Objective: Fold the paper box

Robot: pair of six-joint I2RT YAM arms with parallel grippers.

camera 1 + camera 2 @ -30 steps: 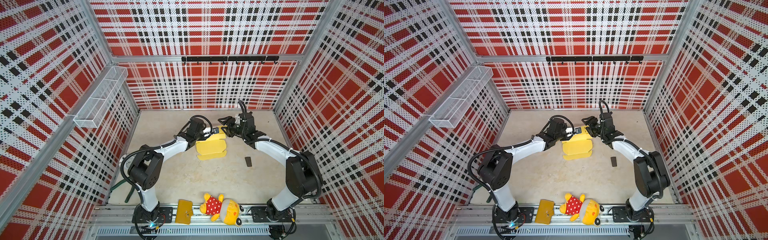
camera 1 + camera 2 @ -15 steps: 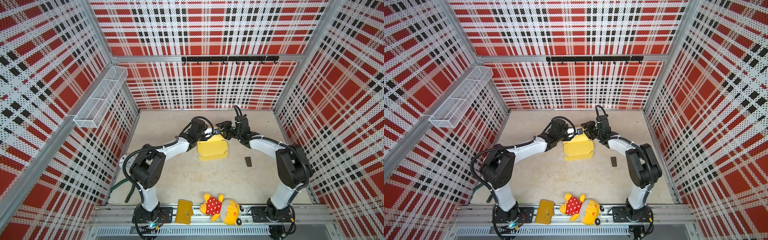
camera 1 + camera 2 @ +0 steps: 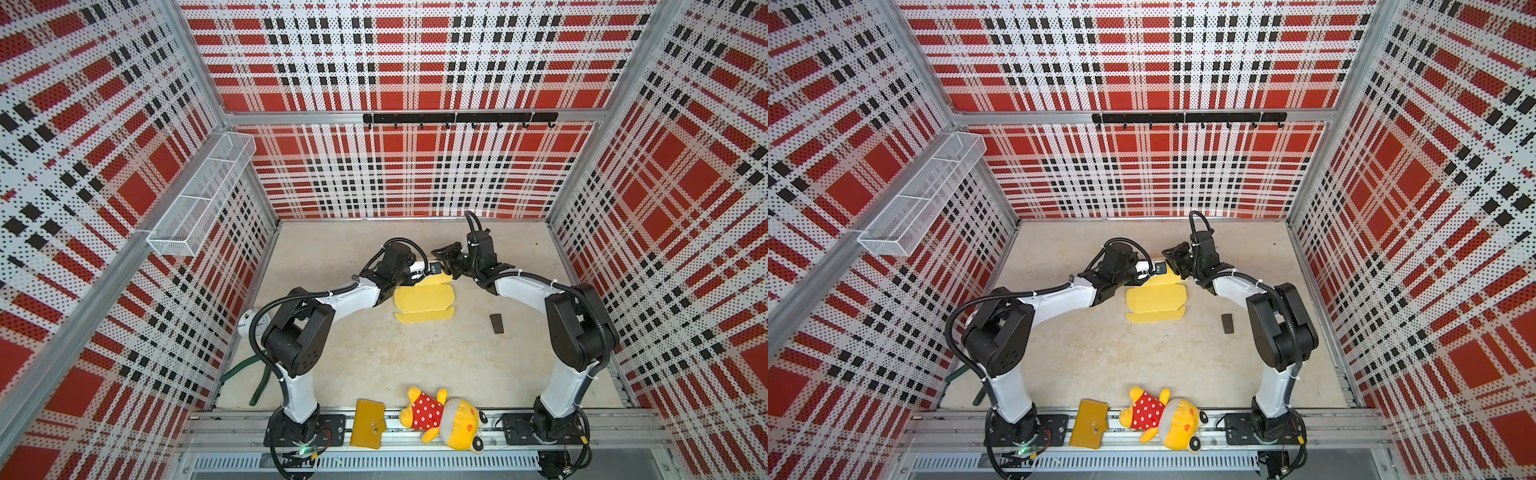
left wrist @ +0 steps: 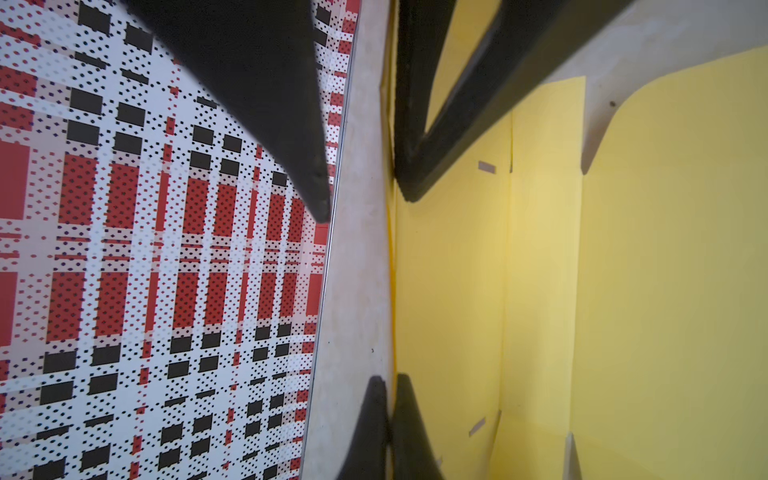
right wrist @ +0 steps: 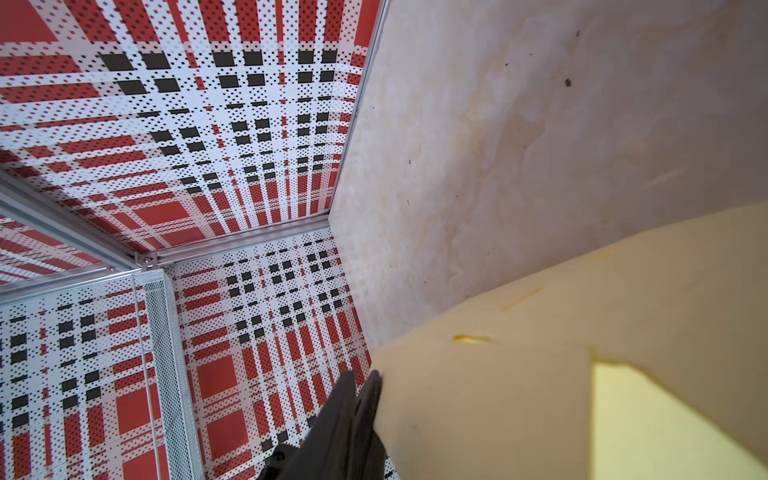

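The paper box [image 3: 424,301] [image 3: 1156,301] is a pale yellow creased sheet lying flat mid-floor, with its far flap [image 4: 390,291] lifted. My left gripper [image 3: 437,269] [image 4: 390,380] is shut on that flap's thin edge. My right gripper [image 3: 448,262] [image 3: 1177,262] meets it from the right. In the left wrist view the right gripper [image 4: 365,203] has its fingers apart, one on each side of the same flap edge. In the right wrist view the cardboard [image 5: 540,374] lies right against the dark fingers [image 5: 370,415].
A small black block [image 3: 496,323] lies right of the box. A mustard wallet [image 3: 368,424] and a plush toy [image 3: 440,419] rest on the front rail. A mesh basket [image 3: 203,199] hangs on the left wall and a hook rail [image 3: 457,118] on the back wall.
The right gripper has moved left and down to the raised flap, and its jaws have narrowed around it. The left gripper has kept its hold on the flap.
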